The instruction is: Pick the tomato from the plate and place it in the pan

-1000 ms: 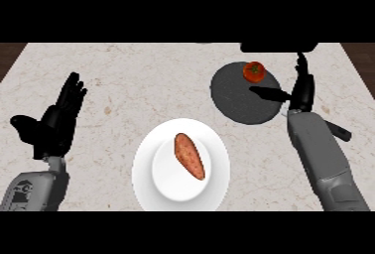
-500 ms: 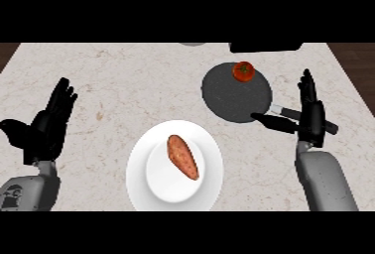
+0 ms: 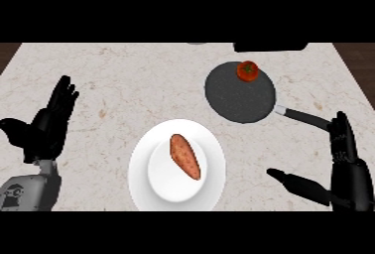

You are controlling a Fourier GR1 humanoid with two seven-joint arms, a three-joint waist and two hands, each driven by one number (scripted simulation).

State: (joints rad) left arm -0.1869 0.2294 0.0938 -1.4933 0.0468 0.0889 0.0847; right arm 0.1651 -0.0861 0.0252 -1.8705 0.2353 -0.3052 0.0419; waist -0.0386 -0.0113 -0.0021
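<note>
At the far rim of the pan (image 3: 240,95) sits the tomato (image 3: 247,71), its handle end hidden behind the right hand (image 3: 344,171). Both hands are empty, fingers straight and apart; the left hand (image 3: 45,126) rests by the table (image 3: 132,74) edge. Between them, a plate (image 3: 212,163) holds a sweet potato (image 3: 184,156).

Flat, even, fairly bright light across the marble counter (image 3: 132,74); no clear source direction. Cast shadows barely visible: none noticeable under the white plate (image 3: 143,171) at lower centre or around the dark pan (image 3: 238,96) at upper right. Plate reads near-white with only faint shading marking its inner well, no hard glare. Pan surface matte, speckled, no highlight. Both black hands, left hand (image 3: 45,130) at left edge, right hand (image 3: 344,171) at lower right, show little surface detail. Overall slightly soft; no visible edge distortion.
</note>
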